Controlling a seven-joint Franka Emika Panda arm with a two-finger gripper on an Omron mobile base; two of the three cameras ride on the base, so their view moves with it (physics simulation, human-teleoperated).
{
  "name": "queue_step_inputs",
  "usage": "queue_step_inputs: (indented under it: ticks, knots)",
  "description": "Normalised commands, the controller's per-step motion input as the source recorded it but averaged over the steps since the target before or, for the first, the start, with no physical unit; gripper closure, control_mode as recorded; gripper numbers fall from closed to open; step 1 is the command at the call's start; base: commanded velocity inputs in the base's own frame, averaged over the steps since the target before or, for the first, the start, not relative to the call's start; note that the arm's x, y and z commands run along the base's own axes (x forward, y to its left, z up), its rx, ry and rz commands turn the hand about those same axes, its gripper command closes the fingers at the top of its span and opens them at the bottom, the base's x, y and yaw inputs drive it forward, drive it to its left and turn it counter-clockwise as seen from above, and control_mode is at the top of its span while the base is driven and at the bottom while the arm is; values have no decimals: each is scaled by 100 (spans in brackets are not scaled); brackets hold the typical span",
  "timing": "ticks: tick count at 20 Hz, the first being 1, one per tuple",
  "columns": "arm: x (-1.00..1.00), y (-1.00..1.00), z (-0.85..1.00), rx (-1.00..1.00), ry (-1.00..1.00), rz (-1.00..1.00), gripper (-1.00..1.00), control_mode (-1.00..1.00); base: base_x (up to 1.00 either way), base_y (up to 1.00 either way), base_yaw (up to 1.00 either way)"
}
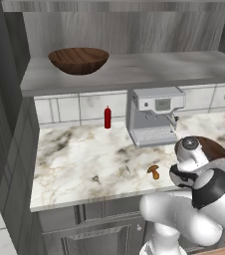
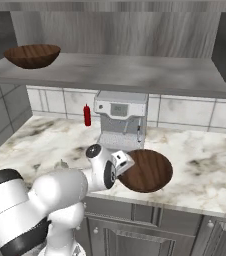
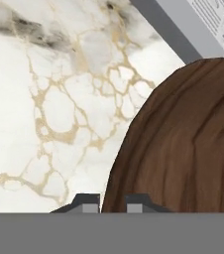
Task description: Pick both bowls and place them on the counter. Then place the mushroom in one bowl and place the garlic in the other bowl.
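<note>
Bowls come first in this job, and one of them [image 2: 147, 171] sits low over the marble counter [image 1: 79, 164], in front of the coffee machine [image 1: 152, 117], with its rim pinched in my gripper [image 3: 113, 202]; the jaws are nearly together on the thin wooden edge, which I judge is the only part narrow enough to grasp on so wide a bowl. The second bowl [image 1: 78, 60] rests on the grey shelf [image 1: 134, 69] above, at its left end, well apart from me; it waits there because I can carry just one. On the counter the mushroom [image 1: 154, 172] lies near the front edge, and the garlic [image 1: 124, 171] lies just beside it to the left; both are left loose for later, once each has a bowl to go into. A red bottle [image 1: 107, 117] stands by the tiled wall. Whether the held bowl touches the marble or hangs just above it I cannot tell; my own arm hides much of it from the left base camera, and the hand camera cuts off all but one curve of rim. Garlic is pale against pale stone and hard to make out.
</note>
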Motion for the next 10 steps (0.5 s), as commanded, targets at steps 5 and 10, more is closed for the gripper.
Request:
queue_step_inputs:
  ticks: [5,10]
  knots:
    - [13,0,-13,4,1,0,-100,-100,0,0,0]
    - [1,0,0,1,0,0,-100,-100,0,0,0]
